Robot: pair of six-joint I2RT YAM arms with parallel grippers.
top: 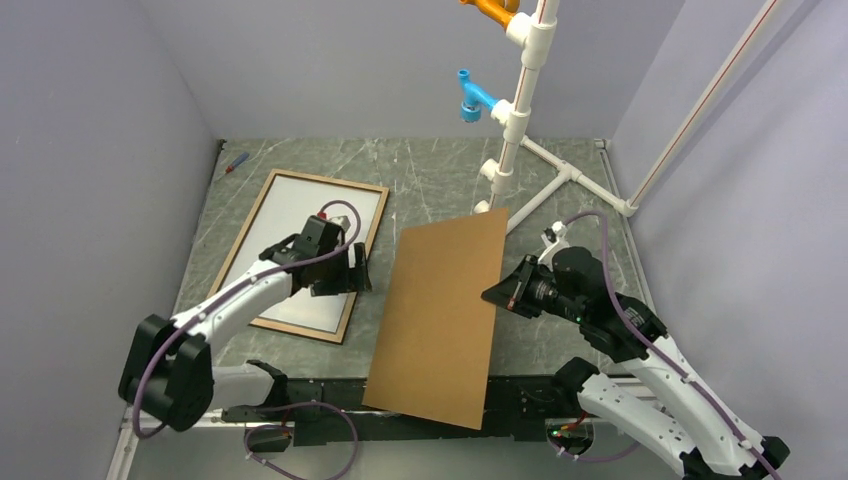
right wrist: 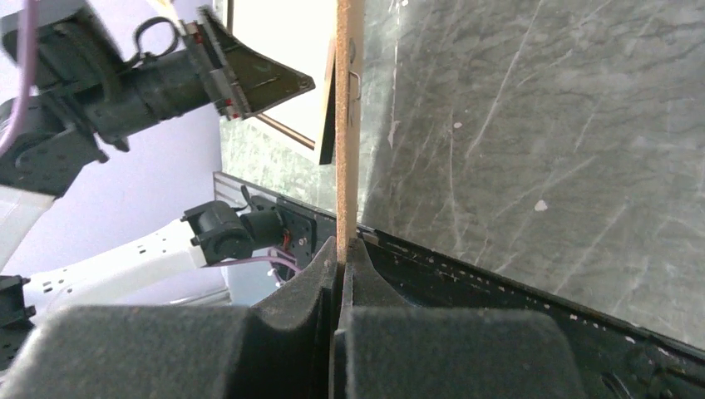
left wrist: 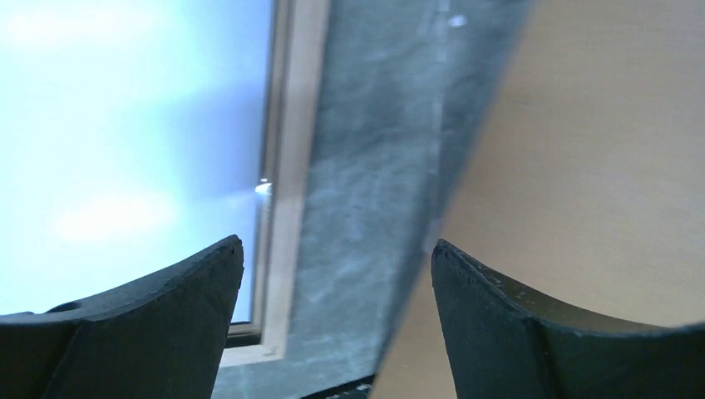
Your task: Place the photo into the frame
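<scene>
Top external view has the thin light-brown wooden picture frame [top: 330,180] lying flat on the grey-green marbled tabletop [top: 440,175], with a white rectangle [top: 300,250] filling it. That may be the photo on its plain reverse, but no printed face shows, so I cannot tell. My right gripper [top: 498,293] is pinched tight on the long edge of the plain brown backing board [top: 440,320] farthest from the frame. It holds the board raised and tilted just right of the frame, I judge so that it can swing across as a cover. My left gripper [top: 352,272] hangs spread wide and empty over the frame's right rail, likely to steady it. A bare strip of tabletop separates frame and board. Far right of the frame, the board's far corner sits close to the white pipe stand [top: 515,120], so room is tight there
</scene>
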